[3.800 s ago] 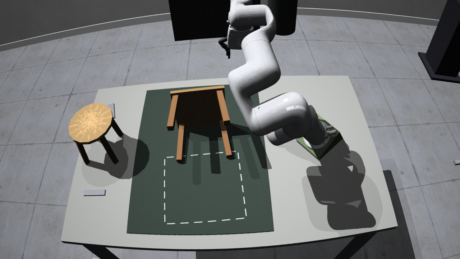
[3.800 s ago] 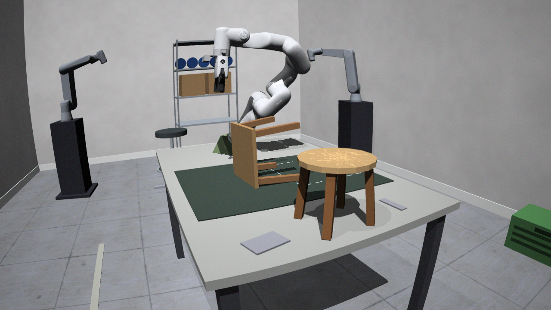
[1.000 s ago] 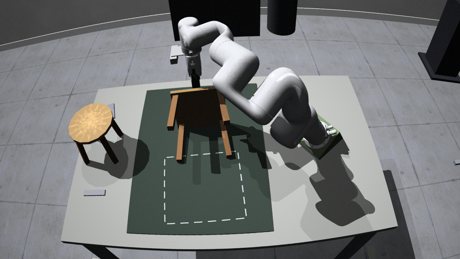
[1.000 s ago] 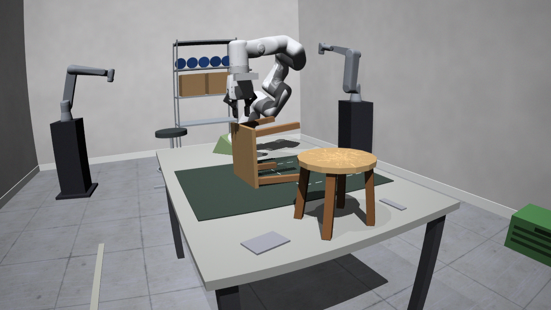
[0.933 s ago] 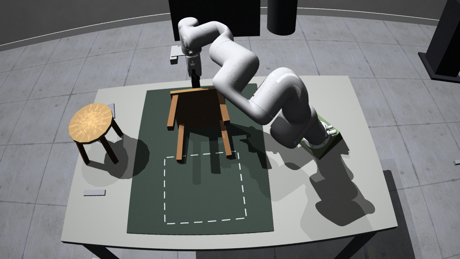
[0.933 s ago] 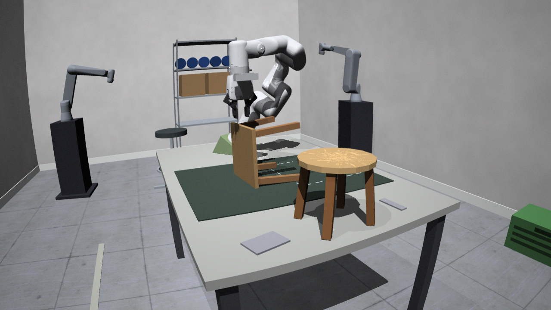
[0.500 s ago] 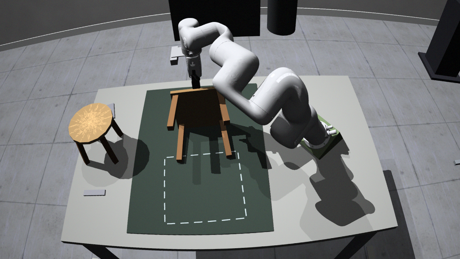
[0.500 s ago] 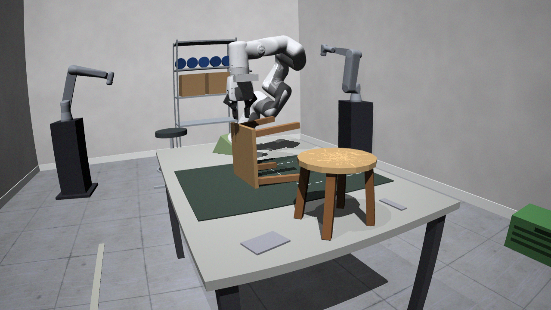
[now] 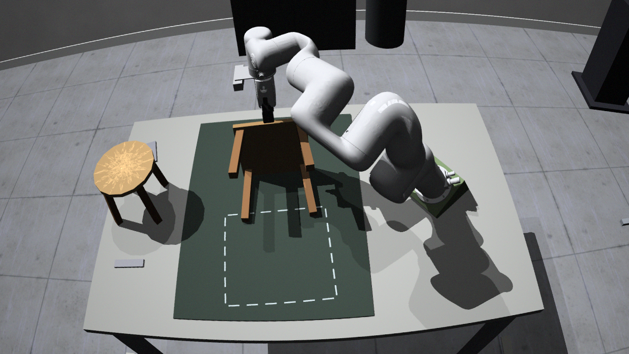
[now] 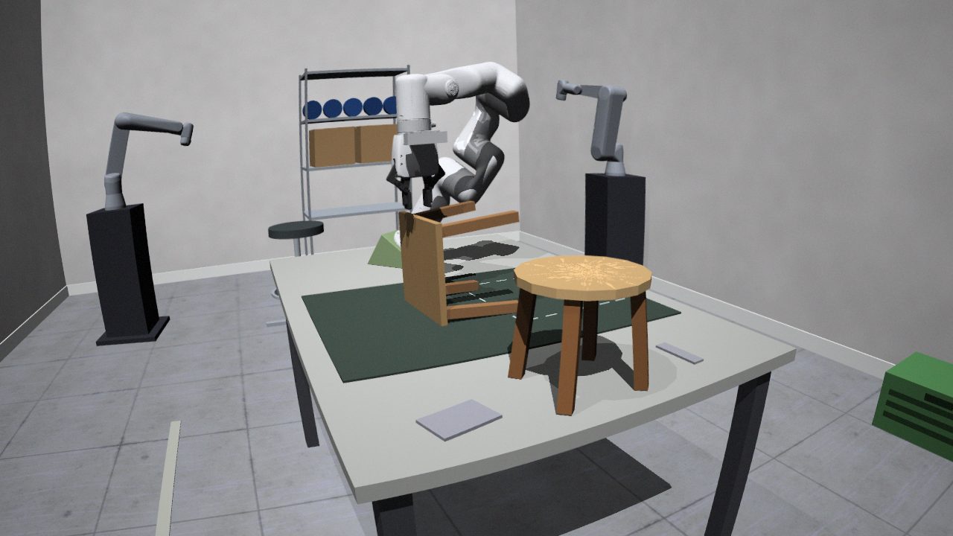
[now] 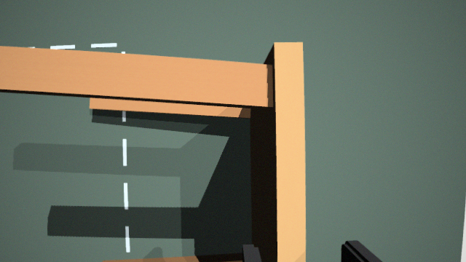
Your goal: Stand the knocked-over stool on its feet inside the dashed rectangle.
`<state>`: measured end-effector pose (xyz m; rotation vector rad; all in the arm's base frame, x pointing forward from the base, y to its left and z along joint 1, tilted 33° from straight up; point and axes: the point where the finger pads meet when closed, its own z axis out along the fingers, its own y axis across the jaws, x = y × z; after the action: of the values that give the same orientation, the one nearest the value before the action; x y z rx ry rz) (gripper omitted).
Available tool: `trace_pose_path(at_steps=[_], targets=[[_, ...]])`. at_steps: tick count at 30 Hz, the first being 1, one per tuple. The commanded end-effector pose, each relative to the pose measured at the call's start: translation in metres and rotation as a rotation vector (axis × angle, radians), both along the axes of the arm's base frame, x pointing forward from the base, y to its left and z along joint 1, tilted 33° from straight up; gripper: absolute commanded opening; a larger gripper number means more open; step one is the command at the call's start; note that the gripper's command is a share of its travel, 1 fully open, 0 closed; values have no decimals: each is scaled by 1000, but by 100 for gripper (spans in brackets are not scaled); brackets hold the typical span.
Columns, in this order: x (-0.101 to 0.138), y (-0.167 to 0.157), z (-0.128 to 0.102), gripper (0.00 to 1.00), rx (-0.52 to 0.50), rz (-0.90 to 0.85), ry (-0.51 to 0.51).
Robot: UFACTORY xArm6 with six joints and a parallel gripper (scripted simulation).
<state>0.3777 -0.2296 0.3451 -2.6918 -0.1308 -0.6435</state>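
From where I stand, the dashed rectangle (image 9: 289, 302) (image 10: 550, 313) (image 11: 124, 152) on the dark green mat (image 9: 202, 281) (image 10: 359, 339) (image 11: 364, 109) takes in just the tips of two legs of the knocked-over stool (image 9: 272, 149) (image 10: 423, 269) (image 11: 290, 145). Its square seat stands on edge outside the rectangle, legs pointing that way.

Across the room, a shelf rack (image 10: 356, 73) holds a row of blue round things (image 10: 352, 106) above brown boxes (image 10: 333, 147).

Over the seat's upper edge, the hand (image 9: 268, 119) (image 10: 417, 204) (image 11: 301, 251) has its fingers partway apart, clamped on nothing; the wrist view shows one on either side of that edge.

A round stool (image 9: 124, 168) (image 10: 583, 276) stands upright on the worktop (image 9: 483, 140) (image 10: 373, 440) (image 11: 464, 240), beside the mat and off to one side of the rectangle. Near it lie a flat grey plate (image 9: 153, 151) (image 10: 459, 419) and a narrow grey bar (image 9: 129, 263) (image 10: 679, 352). The arm's green base block (image 9: 440, 209) (image 10: 384, 251) sits on the mat's other side. A green box (image 10: 913, 393) is down on the floor, well apart from everything.
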Motion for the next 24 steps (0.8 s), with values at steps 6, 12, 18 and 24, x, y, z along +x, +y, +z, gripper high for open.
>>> trace_pose_path(at_steps=[6, 12, 18, 24], targets=[[7, 6, -13, 45, -2, -1, -2], [13, 11, -24, 45, -2, -1, -2], [19, 16, -35, 45, -2, -1, -2], [23, 20, -45, 45, -2, -1, -2]])
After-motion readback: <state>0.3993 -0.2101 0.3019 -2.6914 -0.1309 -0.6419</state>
